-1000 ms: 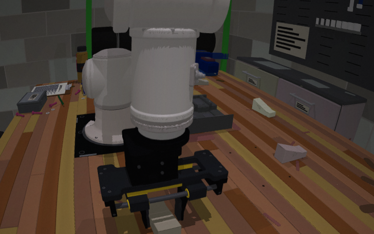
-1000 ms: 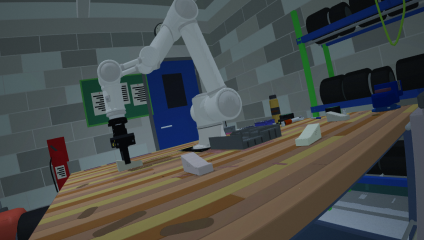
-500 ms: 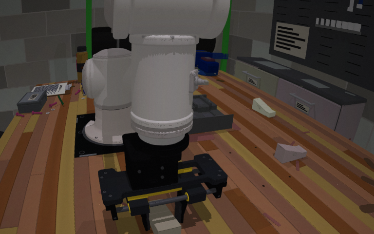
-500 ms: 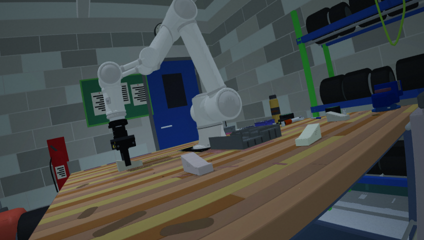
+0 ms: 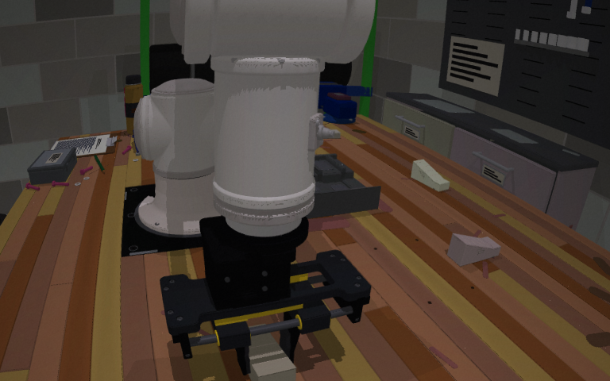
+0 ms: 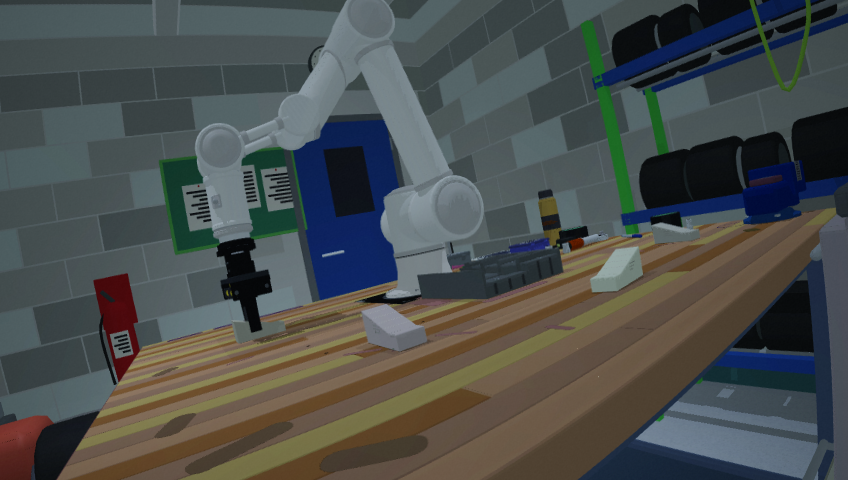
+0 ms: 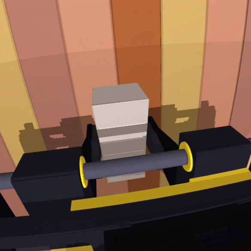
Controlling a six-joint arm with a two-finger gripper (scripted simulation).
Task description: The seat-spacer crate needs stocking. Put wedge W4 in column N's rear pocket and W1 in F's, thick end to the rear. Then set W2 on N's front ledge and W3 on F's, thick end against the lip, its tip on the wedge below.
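My gripper point(image 5: 265, 355) point(image 6: 254, 324) point(image 7: 120, 138) is down at the bench top near the front end, its fingers closing on either side of a pale wedge point(image 5: 270, 361) point(image 6: 257, 331) point(image 7: 120, 124) that lies flat on the boards; I cannot tell whether they grip it. The wedge's label is not readable. The dark grey crate point(image 5: 344, 188) point(image 6: 491, 275) sits beside the arm's base, partly hidden by the arm in the side camera. Three more wedges lie loose: one point(image 5: 472, 249) point(image 6: 394, 328) mid-bench, one point(image 5: 429, 175) point(image 6: 617, 270) farther along, one point(image 6: 674, 232) near the far end.
A blue vice point(image 5: 342, 101) point(image 6: 773, 193) stands at the bench's far end. A small grey box point(image 5: 51, 165), a clipboard point(image 5: 83, 144) and pink bolts lie on the left corner. A bottle point(image 6: 548, 217) stands behind the crate. The bench edge runs close on the right.
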